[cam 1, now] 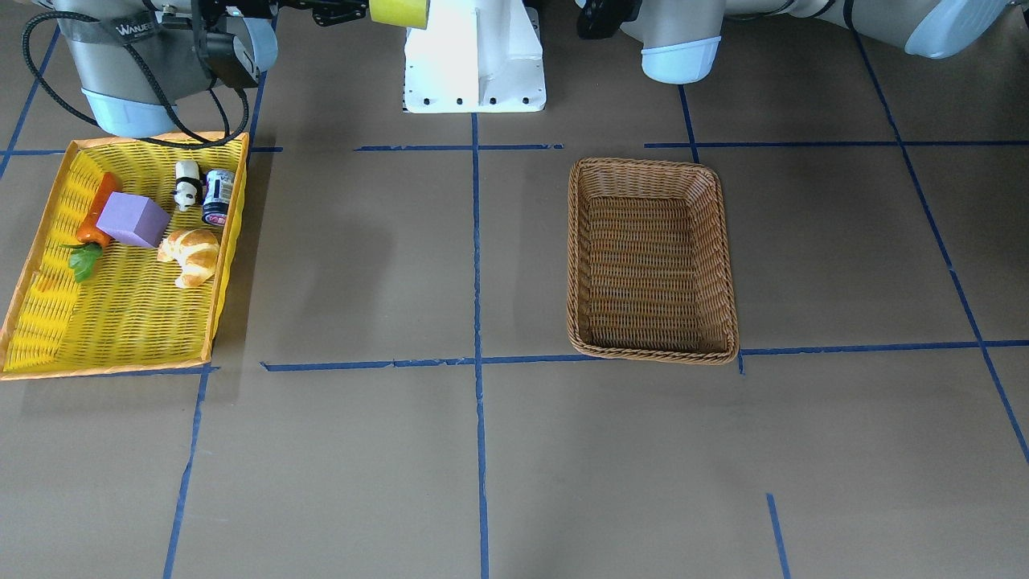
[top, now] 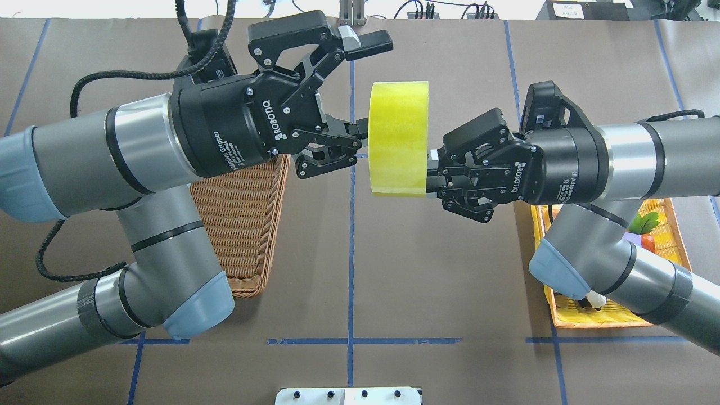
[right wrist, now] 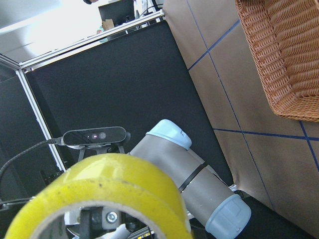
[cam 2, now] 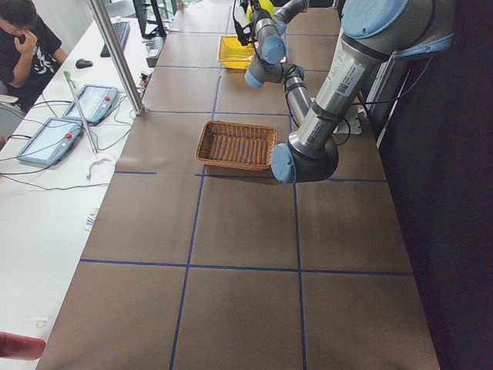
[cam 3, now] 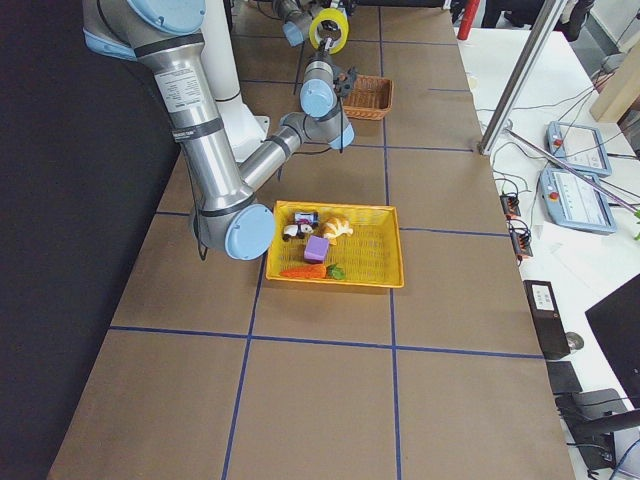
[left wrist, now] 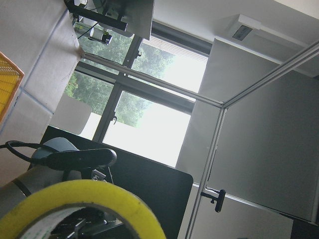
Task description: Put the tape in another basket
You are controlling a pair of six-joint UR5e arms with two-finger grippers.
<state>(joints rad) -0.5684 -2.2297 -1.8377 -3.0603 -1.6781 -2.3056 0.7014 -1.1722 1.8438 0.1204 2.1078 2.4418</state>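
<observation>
The tape [top: 399, 138], a wide yellow-green roll, hangs in the air between my two grippers, high above the table's middle. My right gripper [top: 432, 175] is shut on the roll's wall from the right. My left gripper [top: 368, 90] is open. Its lower finger [top: 351, 130] reaches the roll's left face and its upper finger [top: 368, 45] stands beyond the far rim. The tape fills the bottom of the left wrist view [left wrist: 84, 206] and the right wrist view [right wrist: 99, 191]. The brown wicker basket [cam 1: 651, 261] stands empty on the table, partly under my left arm [top: 242, 225].
The yellow woven tray [cam 1: 48, 322] holds a carrot [cam 1: 95, 213], a purple block [cam 1: 133, 219], a croissant [cam 1: 191, 256], a panda figure [cam 1: 186, 183] and a small can [cam 1: 218, 196]. The white robot base [cam 1: 474, 56] stands at the table's edge. A person [cam 2: 27, 46] sits at a side desk.
</observation>
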